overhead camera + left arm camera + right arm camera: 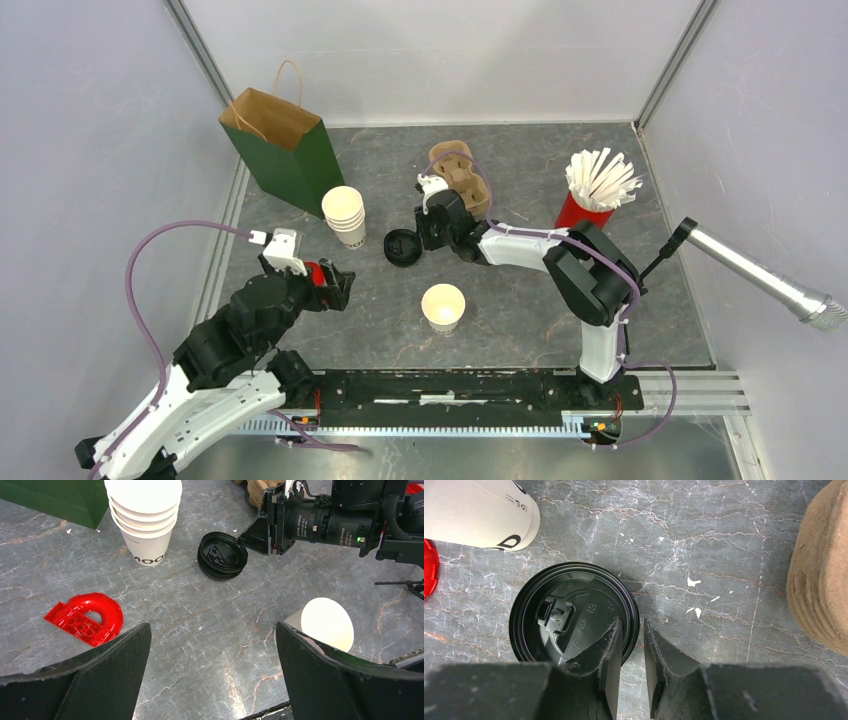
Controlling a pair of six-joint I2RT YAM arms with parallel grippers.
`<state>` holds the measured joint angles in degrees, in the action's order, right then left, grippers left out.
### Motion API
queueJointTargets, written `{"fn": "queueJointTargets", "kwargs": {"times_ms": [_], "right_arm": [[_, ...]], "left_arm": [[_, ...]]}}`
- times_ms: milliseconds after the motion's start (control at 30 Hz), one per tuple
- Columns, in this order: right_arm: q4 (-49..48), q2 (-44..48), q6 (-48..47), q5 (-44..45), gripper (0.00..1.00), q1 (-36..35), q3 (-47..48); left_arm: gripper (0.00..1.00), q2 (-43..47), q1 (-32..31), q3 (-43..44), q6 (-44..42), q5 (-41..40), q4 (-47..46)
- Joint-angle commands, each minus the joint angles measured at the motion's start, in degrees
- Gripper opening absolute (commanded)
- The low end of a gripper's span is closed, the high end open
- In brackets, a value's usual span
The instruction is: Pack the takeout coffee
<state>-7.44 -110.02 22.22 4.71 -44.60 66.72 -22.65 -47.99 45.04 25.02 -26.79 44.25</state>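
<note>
Right end effector (631, 628) straddles lid stack (569, 615) rim — contact unclear (partly hidden).

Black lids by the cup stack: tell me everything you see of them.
The black lids look like glossy moulded plastic: round, raised rim, sip-hole tab, embossed marks on top. The left wrist view shows several nested in a low stack, flat on the grey marbled table, right of the stacked white cups and apart from them. The right gripper has its jaws astride the rim, one over the top lid, one outside, nearly closed; whether they pinch it cannot be told.
</note>
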Motion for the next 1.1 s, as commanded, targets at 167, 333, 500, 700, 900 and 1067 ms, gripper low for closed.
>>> {"fn": "queueJointTargets", "kwargs": {"times_ms": [167, 333, 500, 700, 900, 1067], "right_arm": [[0.59, -1.21, -1.09, 0.72, 0.29, 0.26, 3.42], [1.55, -2.63, -1.18, 1.11, 0.27, 0.61, 4.46], [2.13, -3.49, -1.14, -0.45, 0.27, 0.74, 5.46], [1.63, -2.09, -1.65, 0.18, 0.20, 0.74, 4.73], [1.86, -0.52, -2.93, 0.53, 0.13, 0.74, 4.47], [2.02, 1.51, -3.50, 1.35, 0.10, 0.65, 3.58]], "left_arm": [[1.00, 0.49, -0.09, 0.10, -1.90, -0.37, -1.01], [1.00, 0.46, -0.09, 0.05, -1.97, -0.70, -1.01], [1.00, 0.33, -0.09, -0.01, -1.99, -0.86, -1.01], [1.00, 0.20, -0.09, 0.00, -1.99, -0.99, -1.03], [1.00, -0.40, -0.09, 0.00, -2.06, -0.99, -1.01], [1.00, -0.80, -0.09, -0.11, -1.99, -0.90, -1.01]]}}
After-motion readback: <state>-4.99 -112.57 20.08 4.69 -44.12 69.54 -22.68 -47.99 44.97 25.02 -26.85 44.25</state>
